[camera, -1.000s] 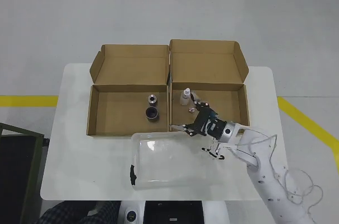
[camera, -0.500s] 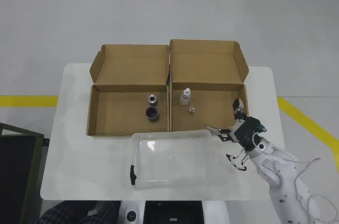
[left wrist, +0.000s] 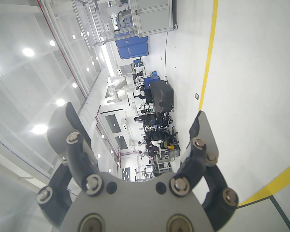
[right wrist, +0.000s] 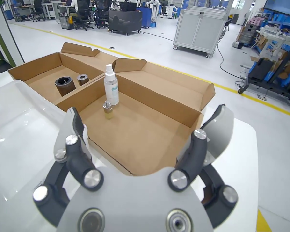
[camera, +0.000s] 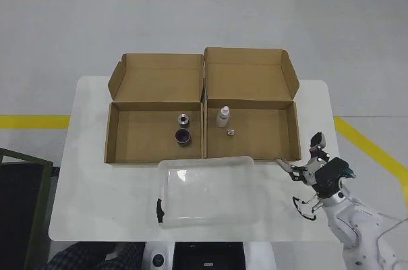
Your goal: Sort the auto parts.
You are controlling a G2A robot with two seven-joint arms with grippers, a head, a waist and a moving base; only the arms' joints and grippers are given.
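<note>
Two open cardboard boxes stand side by side at the back of the table. The left box holds a dark ring-shaped cylinder and a smaller metal cylinder. The right box holds an upright white spray bottle and a small brass-coloured fitting. My right gripper hangs open and empty off that box's front right corner. My left gripper is open and empty, facing the room away from the table.
A clear plastic tray sits in front of the boxes, with a small black piece at its left edge. The boxes' lids lie folded open at the back. Bare white table lies left of the tray.
My right arm has pulled back from over the fitting in the right box to the table's right front, gripper empty. The fitting stays in the box.
</note>
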